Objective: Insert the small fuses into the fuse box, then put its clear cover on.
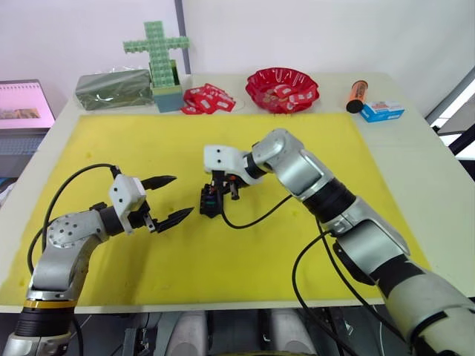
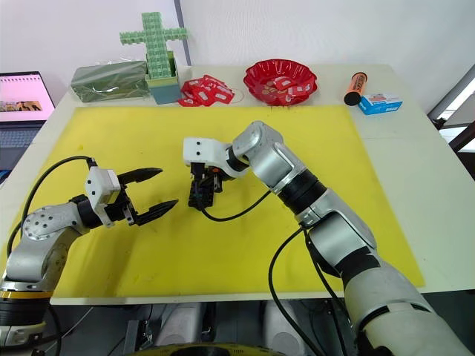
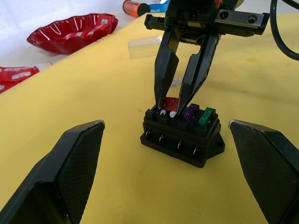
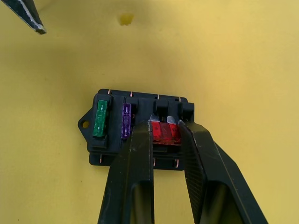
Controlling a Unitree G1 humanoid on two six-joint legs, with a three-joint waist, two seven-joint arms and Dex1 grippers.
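Red fuse at slot, right arm gripping it.
Right gripper [image 4: 164, 133] fingers pinch red fuse [image 4: 164, 134] directly above fuse box [image 3: 181, 136] on yellow mat, blades pointing sideways; green and purple fuses seated. Left gripper [image 1: 167, 199] fingers spread, empty, beside box.

Black fuse box [image 4: 140, 133] on yellow mat — green [image 4: 100, 120], purple [image 4: 126, 122] fuses seated.

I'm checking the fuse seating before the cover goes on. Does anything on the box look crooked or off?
The red fuse, pinched by the right gripper, lies tilted on the fuse box with its metal blades showing, not pushed down. The green fuse and purple fuse sit in their slots. The clear cover lies apart on the mat.
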